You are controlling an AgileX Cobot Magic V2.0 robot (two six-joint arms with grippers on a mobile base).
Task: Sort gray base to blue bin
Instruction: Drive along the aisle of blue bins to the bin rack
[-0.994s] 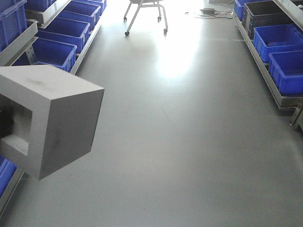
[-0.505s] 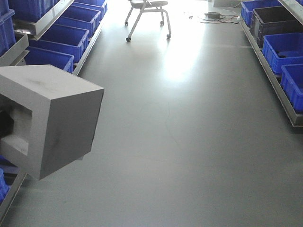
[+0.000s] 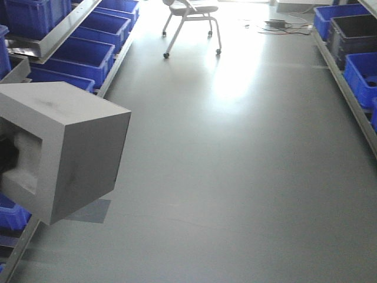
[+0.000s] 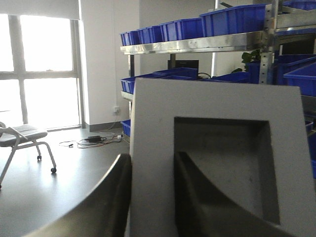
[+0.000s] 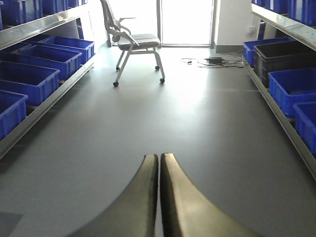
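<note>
The gray base hangs in the air at the left of the front view, its square recess facing left. In the left wrist view the gray base fills the lower middle and right. My left gripper is shut on the wall beside the recess, one finger outside and one finger inside the opening. My right gripper is shut with nothing in it, above bare floor. A blue bin sits among several alike on the low left rack. I cannot tell which of them the task means.
More blue bins and a black bin line the right rack. A wheeled chair and cables lie at the aisle's far end. Shelves with blue bins rise beside the held block.
The whole scene has slid nearer. The chair and left bins are closer and the right bins drift toward the frame edge. The gray base keeps its place in my left gripper.
</note>
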